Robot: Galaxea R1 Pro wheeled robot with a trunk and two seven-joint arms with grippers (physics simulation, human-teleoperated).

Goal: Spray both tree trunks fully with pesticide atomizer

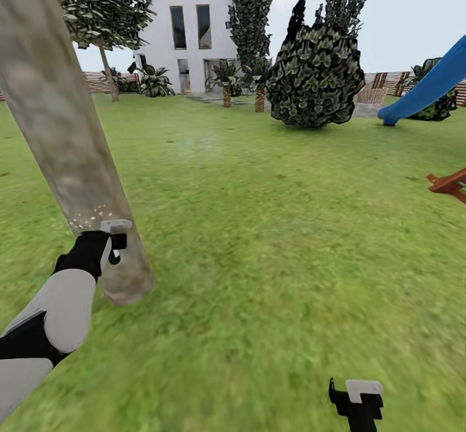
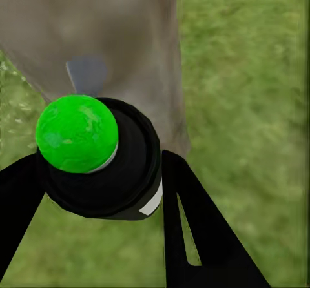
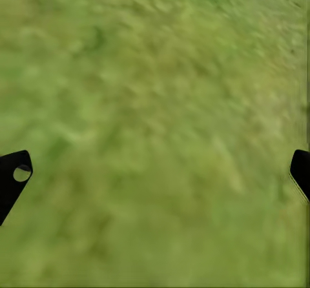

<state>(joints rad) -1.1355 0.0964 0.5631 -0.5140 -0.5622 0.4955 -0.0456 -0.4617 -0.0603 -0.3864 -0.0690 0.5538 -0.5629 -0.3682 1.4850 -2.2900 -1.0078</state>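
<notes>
A thick mottled grey-tan tree trunk (image 1: 61,128) leans through the left of the head view, rising from the grass (image 1: 272,238). My left gripper (image 1: 111,243) is right against the trunk's lower part, shut on the pesticide atomizer (image 2: 97,155), a black bottle with a bright green round top. A few tiny white pesticide specks (image 1: 90,215) sit on the bark just above the gripper. The trunk (image 2: 110,49) stands close behind the atomizer in the left wrist view. My right gripper (image 1: 357,401) hangs low at the bottom right, open over bare grass (image 3: 155,133). A second tall tree (image 1: 103,24) stands far back left.
A big dark round bush (image 1: 317,76) stands mid-distance ahead. A white house (image 1: 188,31) and short palms (image 1: 226,83) lie behind, with a slat fence (image 1: 100,81). A blue slide (image 1: 430,86) and a red wooden piece (image 1: 450,183) are on the right.
</notes>
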